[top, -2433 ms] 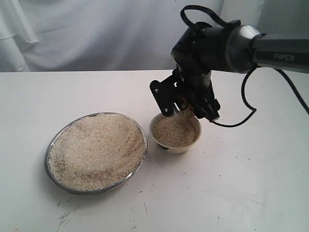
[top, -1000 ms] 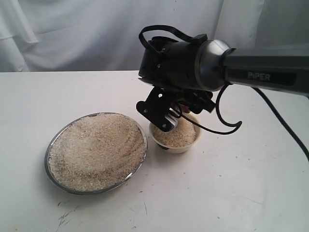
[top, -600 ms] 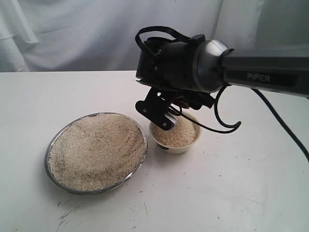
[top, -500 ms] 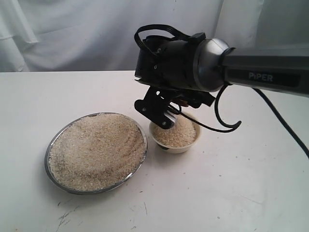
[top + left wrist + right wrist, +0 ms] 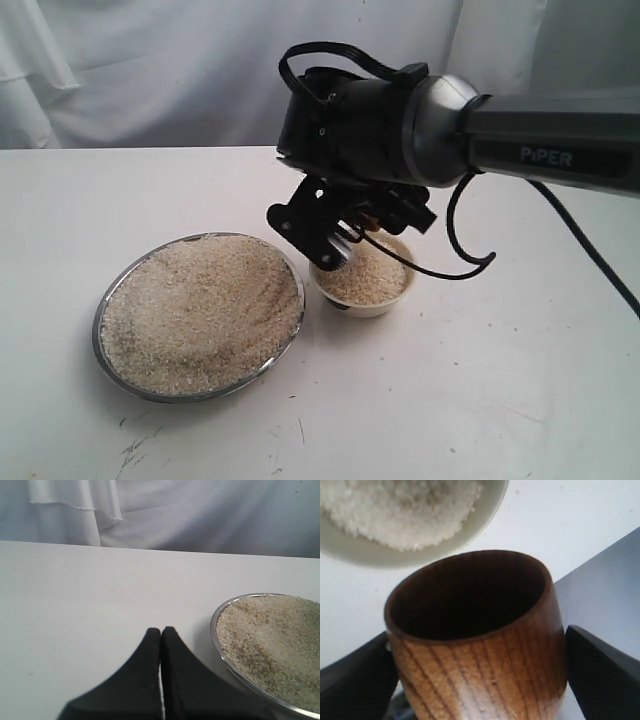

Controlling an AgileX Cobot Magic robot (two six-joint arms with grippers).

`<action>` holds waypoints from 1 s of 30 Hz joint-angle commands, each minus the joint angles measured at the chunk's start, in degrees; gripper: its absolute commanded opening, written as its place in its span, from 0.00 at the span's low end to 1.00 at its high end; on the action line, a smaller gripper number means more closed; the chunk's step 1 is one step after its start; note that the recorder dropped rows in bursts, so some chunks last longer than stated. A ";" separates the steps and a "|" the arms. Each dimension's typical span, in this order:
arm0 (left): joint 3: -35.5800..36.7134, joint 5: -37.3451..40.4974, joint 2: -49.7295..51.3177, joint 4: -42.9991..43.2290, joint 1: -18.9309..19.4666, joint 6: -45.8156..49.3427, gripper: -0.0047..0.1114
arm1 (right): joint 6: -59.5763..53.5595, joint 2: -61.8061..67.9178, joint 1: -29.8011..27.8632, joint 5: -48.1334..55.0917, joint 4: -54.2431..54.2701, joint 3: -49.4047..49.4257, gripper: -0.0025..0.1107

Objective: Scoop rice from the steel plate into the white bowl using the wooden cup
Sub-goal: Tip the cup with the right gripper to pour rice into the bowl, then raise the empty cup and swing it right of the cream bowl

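The steel plate [image 5: 113, 296] lies at the left of the exterior view, heaped with rice [image 5: 200, 310]. Just to its right stands the white bowl [image 5: 392, 300], filled with more rice [image 5: 365, 280]. My right arm's wrist [image 5: 370, 130] hangs over the bowl's left side and hides most of the wooden cup there. In the right wrist view my right gripper [image 5: 477, 635] is shut on the wooden cup [image 5: 480, 675]. The cup's dark inside looks empty, and the bowl [image 5: 487, 517] lies beyond its mouth. My left gripper [image 5: 161, 630] is shut on nothing, beside the plate's rim [image 5: 219, 642].
White table [image 5: 480, 380] all round the two dishes, with a few dark scuffs near the front edge. A white cloth backdrop [image 5: 150, 70] hangs behind. The right arm's black cable [image 5: 470, 262] loops down just right of the bowl.
The right wrist has swung from the bowl's right side over to its left, toward the plate, and has turned. Plate and bowl have not moved.
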 commanded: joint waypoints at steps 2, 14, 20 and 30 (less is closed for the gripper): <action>0.28 -0.40 -0.24 -0.09 0.11 -0.01 0.04 | 12.79 -2.10 -2.48 -2.16 9.61 0.24 0.02; 0.28 -0.40 -0.24 -0.09 0.11 -0.01 0.04 | 32.22 -10.86 -10.08 -13.20 38.09 0.24 0.02; 0.28 -0.40 -0.24 -0.09 0.11 -0.01 0.04 | 33.12 -13.63 -11.13 -15.30 52.07 0.49 0.02; 0.28 -0.40 -0.24 -0.09 0.11 -0.01 0.04 | 37.14 -23.75 -11.13 -36.44 60.98 19.16 0.02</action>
